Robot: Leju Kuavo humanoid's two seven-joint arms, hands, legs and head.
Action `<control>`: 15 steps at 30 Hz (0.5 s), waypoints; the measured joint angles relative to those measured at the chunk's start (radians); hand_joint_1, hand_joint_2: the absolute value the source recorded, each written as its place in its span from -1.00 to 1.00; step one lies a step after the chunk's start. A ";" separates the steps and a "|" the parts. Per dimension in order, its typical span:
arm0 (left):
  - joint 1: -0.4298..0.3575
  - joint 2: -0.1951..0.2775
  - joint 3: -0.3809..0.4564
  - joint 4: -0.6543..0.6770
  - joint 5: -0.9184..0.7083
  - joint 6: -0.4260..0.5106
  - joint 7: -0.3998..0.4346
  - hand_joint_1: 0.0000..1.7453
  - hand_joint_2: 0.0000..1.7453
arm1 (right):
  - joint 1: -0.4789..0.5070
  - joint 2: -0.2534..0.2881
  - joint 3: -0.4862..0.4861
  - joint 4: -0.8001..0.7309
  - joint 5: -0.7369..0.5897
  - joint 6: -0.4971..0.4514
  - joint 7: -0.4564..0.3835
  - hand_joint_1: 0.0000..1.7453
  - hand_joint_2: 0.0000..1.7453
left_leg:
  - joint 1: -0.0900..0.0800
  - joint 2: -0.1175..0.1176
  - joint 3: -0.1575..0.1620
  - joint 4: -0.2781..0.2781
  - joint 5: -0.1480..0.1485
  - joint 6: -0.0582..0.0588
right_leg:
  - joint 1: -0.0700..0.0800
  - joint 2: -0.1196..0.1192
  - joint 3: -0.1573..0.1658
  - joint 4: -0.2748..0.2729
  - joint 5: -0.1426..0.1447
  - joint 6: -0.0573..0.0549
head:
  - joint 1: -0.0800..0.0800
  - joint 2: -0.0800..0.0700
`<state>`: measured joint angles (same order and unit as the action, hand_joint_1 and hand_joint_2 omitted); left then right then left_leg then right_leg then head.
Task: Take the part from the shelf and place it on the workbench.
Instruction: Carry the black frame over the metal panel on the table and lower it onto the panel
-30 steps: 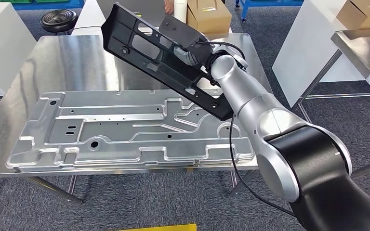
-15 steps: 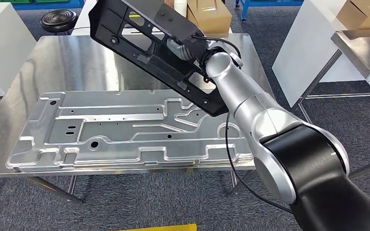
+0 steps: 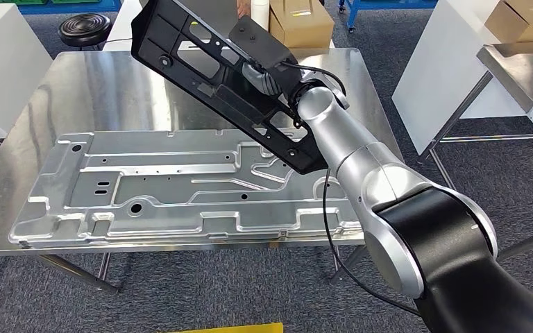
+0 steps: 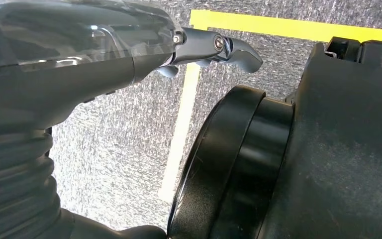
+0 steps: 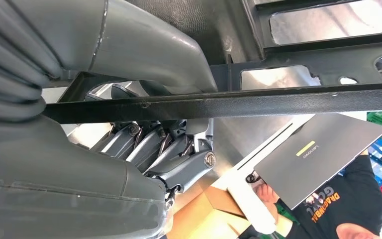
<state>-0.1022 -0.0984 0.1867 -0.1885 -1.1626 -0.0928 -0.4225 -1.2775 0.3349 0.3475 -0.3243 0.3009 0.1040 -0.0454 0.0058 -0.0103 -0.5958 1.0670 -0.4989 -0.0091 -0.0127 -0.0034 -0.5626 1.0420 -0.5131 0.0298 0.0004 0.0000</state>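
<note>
The right hand grips the black plastic frame part through a cutout near its middle, probably so the long piece balances; it hangs tilted, clear above the workbench. Below the hand lies a stamped metal panel; bare steel beyond the hand is the workbench top. The left hand hangs near the floor, holding nothing that I can see, fingers unclear.

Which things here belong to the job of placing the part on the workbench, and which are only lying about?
Belong to the job:
- long black perforated frame part, held above the table
- right hand gripping it
- shiny steel workbench

Lying about:
- large stamped silver metal panel on the workbench
- brown cardboard box
- round black stool
</note>
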 joint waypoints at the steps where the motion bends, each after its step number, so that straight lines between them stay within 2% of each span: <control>1: 0.000 0.000 -0.001 0.000 0.000 0.000 0.000 -1.00 1.00 | 0.000 0.000 0.000 0.000 0.000 0.000 0.000 1.00 1.00 | 0.000 0.000 0.000 0.000 0.000 0.000 | 0.000 0.000 0.000 0.000 0.000 0.000 | 0.000 0.000; 15: 0.000 0.000 -0.002 0.000 0.005 0.004 0.001 -1.00 1.00 | 0.010 -0.020 -0.021 0.000 -0.034 -0.022 -0.007 1.00 1.00 | 0.000 0.000 0.000 0.000 0.000 0.000 | 0.000 0.000 0.000 0.000 0.000 0.000 | 0.000 0.000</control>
<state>-0.1021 -0.0984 0.1843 -0.1884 -1.1576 -0.0892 -0.4219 -1.2670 0.3152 0.3266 -0.3243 0.2665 0.0824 -0.0525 0.0057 -0.0103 -0.5958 1.0670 -0.4989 -0.0091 -0.0127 -0.0034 -0.5626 1.0419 -0.5131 0.0298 0.0004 0.0000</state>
